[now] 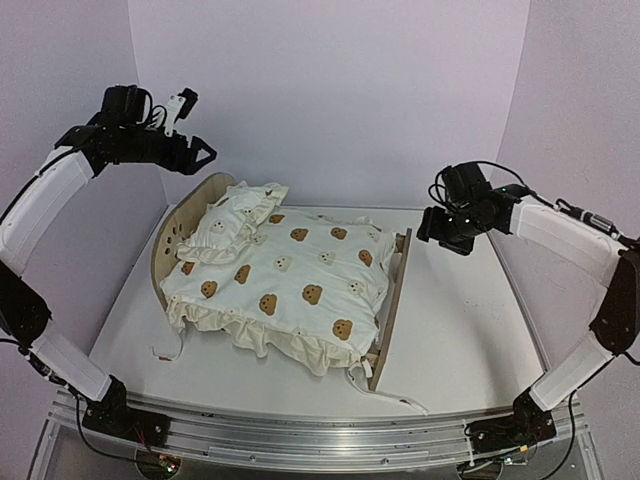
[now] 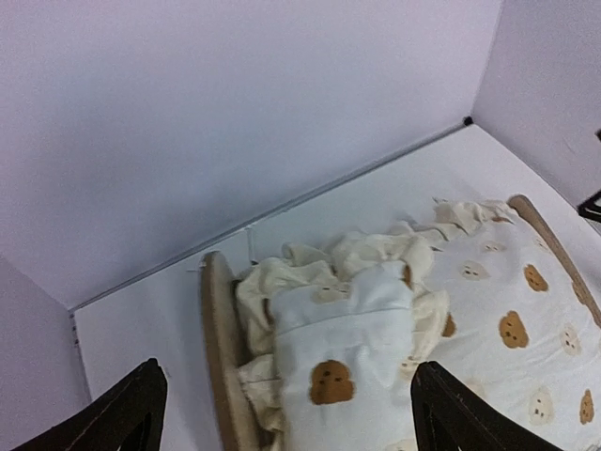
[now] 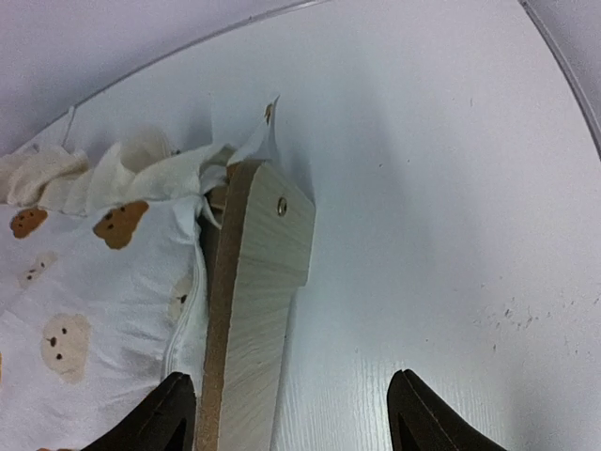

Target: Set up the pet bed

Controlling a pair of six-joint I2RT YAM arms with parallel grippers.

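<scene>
One pet bed [image 1: 389, 300] of pale, grained wood sits mid-table [image 1: 470, 330], its rounded headboard [image 1: 172, 240] at 9 o'clock and its flat footboard [image 3: 258, 310], fixed with one brass screw [image 3: 282, 205], at 3 o'clock. One soft cream cushion [image 1: 300, 285] with brown and white bear faces and a ruffled edge fills it. One matching plump pillow [image 2: 343, 348] lies at the headboard end. Two grippers: the left gripper [image 1: 203, 160] hangs at 10 o'clock of the bed, fingers spread wide and empty; the right gripper [image 1: 445, 242], at 2 o'clock beside the footboard, is also wide apart, gripping nothing
</scene>
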